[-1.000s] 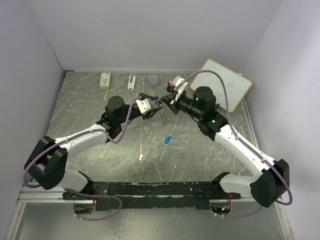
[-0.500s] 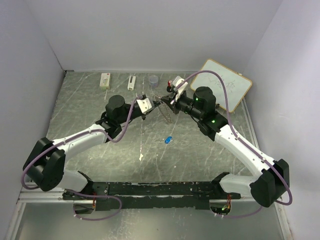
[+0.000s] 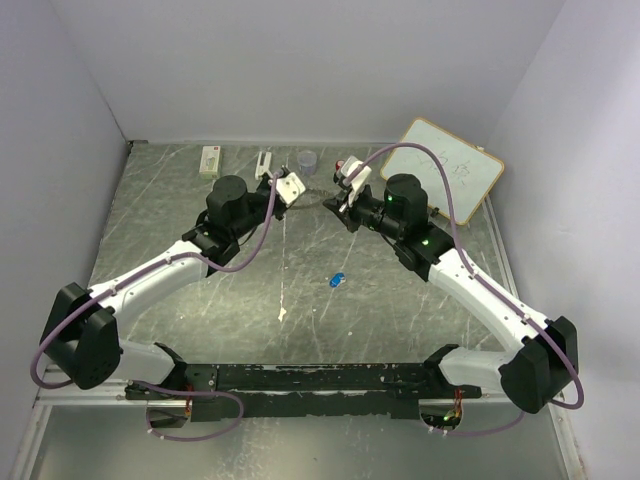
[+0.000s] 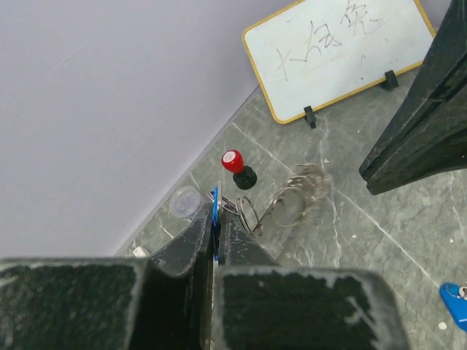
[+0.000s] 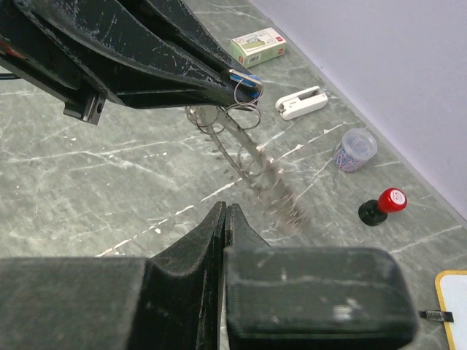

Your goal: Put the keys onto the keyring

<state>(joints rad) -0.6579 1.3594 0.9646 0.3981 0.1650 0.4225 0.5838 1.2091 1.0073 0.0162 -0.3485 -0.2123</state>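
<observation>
A blue key pinched by the left pincer, keyring strung from it toward the shut right pincer, second key laid nearer on table.

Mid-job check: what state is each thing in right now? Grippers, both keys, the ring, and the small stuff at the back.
left gripper: shut on the blue key.
right gripper: shut, apparently empty.
blue key: pinched, wire loops trailing from it toward the keyring.
keyring: strung out between the grippers, blurred.
second key: loose on the table, off the ring.
clear cup: upright, coloured bits inside.
red knob: standing upright.
</observation>
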